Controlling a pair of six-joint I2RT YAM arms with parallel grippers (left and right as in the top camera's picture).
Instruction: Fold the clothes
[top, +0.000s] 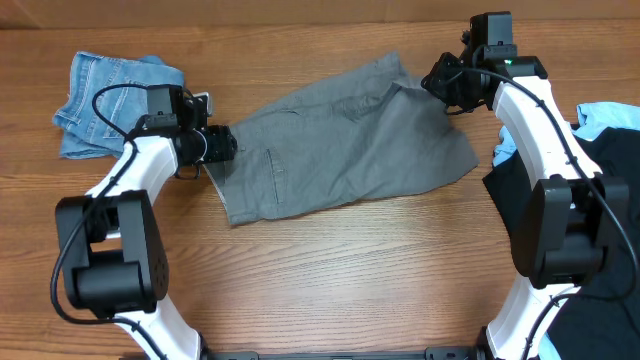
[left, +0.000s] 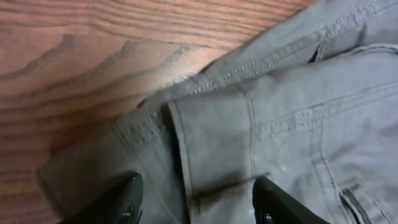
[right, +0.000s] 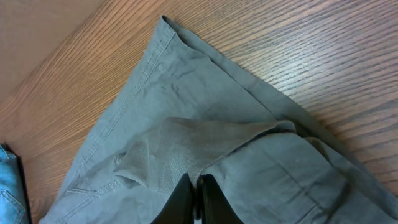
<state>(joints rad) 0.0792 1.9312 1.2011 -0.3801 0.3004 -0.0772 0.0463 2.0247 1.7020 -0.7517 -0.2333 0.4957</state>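
Observation:
Grey shorts (top: 350, 140) lie spread across the middle of the wooden table. My left gripper (top: 222, 146) sits at the shorts' waistband end on the left; in the left wrist view its fingers (left: 196, 199) are open, straddling the grey waistband (left: 249, 124). My right gripper (top: 440, 82) is at the shorts' far right corner; in the right wrist view its fingers (right: 199, 196) are shut on a pinched fold of the grey fabric (right: 180, 149).
Folded blue denim (top: 105, 100) lies at the far left. A pile of black (top: 560, 190) and light blue clothes (top: 605, 118) sits at the right edge. Denim also shows at the left edge of the right wrist view (right: 9, 186).

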